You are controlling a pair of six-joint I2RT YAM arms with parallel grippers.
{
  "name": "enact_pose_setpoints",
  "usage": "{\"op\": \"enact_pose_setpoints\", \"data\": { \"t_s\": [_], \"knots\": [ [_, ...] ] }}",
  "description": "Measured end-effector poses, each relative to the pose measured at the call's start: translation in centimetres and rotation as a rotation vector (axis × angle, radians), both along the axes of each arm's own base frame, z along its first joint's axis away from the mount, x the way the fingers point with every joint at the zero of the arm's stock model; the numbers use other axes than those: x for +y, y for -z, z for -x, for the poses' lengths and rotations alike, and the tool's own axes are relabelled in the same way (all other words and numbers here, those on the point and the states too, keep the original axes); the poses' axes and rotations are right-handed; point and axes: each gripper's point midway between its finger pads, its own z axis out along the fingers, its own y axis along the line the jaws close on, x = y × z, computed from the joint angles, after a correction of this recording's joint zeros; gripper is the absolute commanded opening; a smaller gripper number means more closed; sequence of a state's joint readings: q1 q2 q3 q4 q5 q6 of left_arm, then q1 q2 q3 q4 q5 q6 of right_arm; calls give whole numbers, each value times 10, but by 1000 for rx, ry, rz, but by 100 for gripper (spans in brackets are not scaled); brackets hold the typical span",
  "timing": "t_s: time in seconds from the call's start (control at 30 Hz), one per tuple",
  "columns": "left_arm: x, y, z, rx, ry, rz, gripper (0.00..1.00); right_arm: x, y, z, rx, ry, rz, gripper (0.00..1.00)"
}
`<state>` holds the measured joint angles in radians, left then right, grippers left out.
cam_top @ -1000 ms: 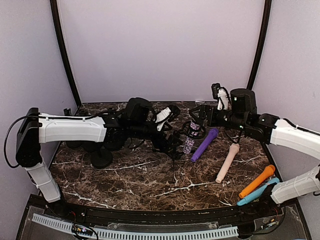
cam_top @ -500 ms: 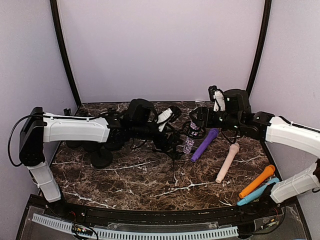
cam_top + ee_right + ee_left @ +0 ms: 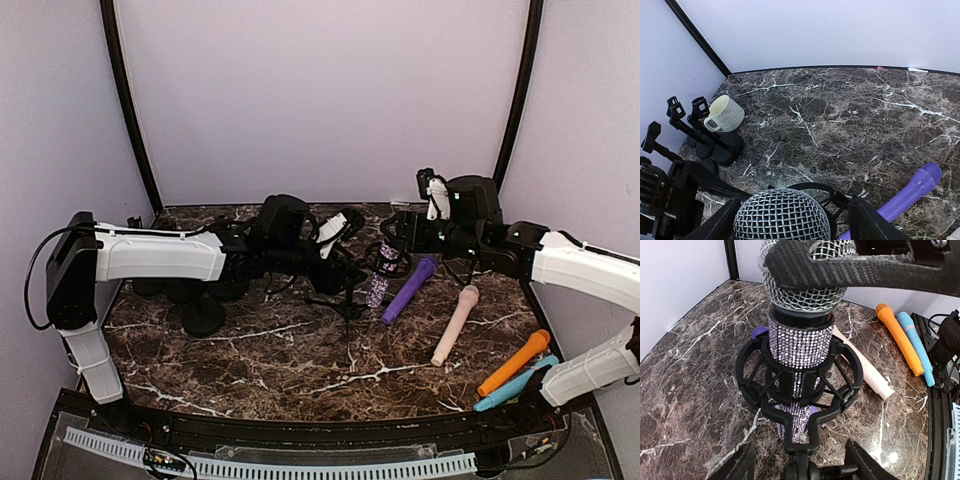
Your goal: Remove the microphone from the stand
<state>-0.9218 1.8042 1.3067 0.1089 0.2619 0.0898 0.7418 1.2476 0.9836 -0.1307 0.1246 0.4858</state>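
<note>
Rhinestone-covered mic w/ silver mesh head sits upright in the black ring shock mount of its stand, mid-table on the dark marble tabletop. My right gripper straddles the mesh head, fingers wide, not clamped. My left gripper is spread wide either side of the stand's stem, below the mount. Right wrist cam shows a cream ribbed mug touching black clip stands; contents can't tell, and the top cam doesn't show the mug. Top cam shows purple mic, cream mic, orange mic & blue mic lying to the right.
</note>
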Motion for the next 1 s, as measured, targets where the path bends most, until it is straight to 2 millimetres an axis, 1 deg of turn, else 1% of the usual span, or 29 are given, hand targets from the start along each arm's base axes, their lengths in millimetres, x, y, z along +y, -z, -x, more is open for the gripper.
{"op": "enact_pose_setpoints", "data": {
  "t_s": [0.03,0.13,0.3,0.33,0.43,0.47,0.5,0.6,0.7,0.77,1.0],
  "knots": [
    [0,0,0,0,2,2,57,0,0,0,0,-1,0,72],
    [-1,-2,1,-3,12,6,51,1,0,0,-1,-3,2,69],
    [-3,-1,3,-1,25,8,40,3,1,0,0,-11,7,58],
    [-3,-1,4,0,28,9,36,4,1,0,-1,-15,7,54],
    [-3,-2,3,-30,40,2,30,6,-2,1,-4,-26,6,38],
    [-3,-2,4,-29,44,3,26,7,-3,1,-6,-30,9,33],
    [-3,-2,4,-29,46,3,25,7,-3,2,-2,-31,12,29],
    [-3,-2,4,-35,50,-2,15,8,-5,3,4,-41,32,21],
    [-3,-2,5,-39,55,-4,10,9,-6,3,8,-53,56,18],
    [-3,-2,5,-42,57,-7,5,10,-7,4,12,-70,76,17],
    [-3,-4,4,-48,66,-25,0,19,-14,8,-1,-163,144,15]
  ]
}}
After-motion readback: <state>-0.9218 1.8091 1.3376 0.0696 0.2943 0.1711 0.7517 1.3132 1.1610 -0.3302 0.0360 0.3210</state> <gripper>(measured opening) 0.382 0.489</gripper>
